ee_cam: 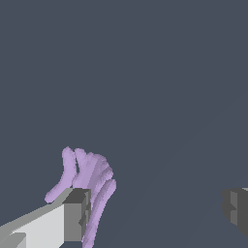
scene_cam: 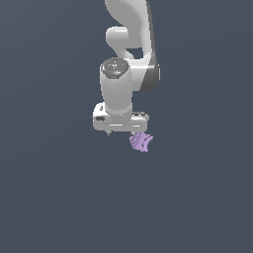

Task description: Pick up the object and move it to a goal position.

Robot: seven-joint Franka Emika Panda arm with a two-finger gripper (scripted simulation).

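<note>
The object (scene_cam: 141, 142) is a small pale purple lump with ridged, finger-like lobes, lying on the dark grey floor. In the exterior view it pokes out just past the white hand of my gripper (scene_cam: 122, 129), toward that view's right. The wrist view shows the object (ee_cam: 89, 177) right against one grey fingertip (ee_cam: 76, 215), partly behind it and reaching slightly into the gap. The other fingertip (ee_cam: 236, 207) stands far off across the gap. My gripper (ee_cam: 156, 213) is open, with nothing held between its fingers.
The white arm (scene_cam: 129, 44) rises over the gripper in the exterior view and the hand mostly hides the fingers there. All around is flat, dark grey floor (scene_cam: 59, 197) with no other objects in sight.
</note>
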